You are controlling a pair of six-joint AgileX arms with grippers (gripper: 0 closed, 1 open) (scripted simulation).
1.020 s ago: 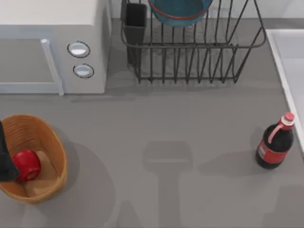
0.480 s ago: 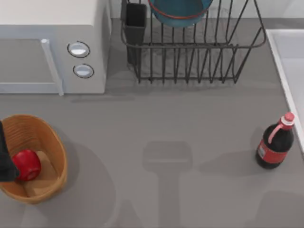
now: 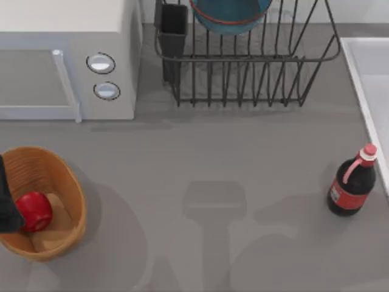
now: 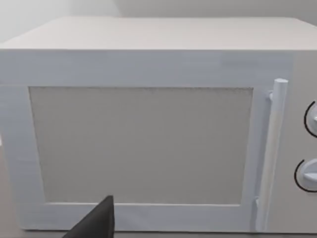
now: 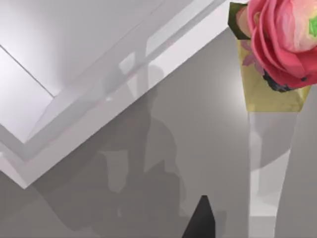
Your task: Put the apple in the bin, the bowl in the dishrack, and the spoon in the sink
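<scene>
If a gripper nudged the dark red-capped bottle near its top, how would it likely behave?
The bottle stands upright, tall over a narrow base, so a high push would probably tip it. Its rounded body suggests it would then roll, perhaps toward the sink rim beside it. The glossy surface looks slippery.

The apple (image 3: pixel 35 210) is shiny and smooth. The bin (image 3: pixel 61 176) is smooth brown wood. The dishrack (image 3: pixel 243 73) is thin dark metal wire. The desk (image 3: pixel 213 158) is dull grey.
</scene>
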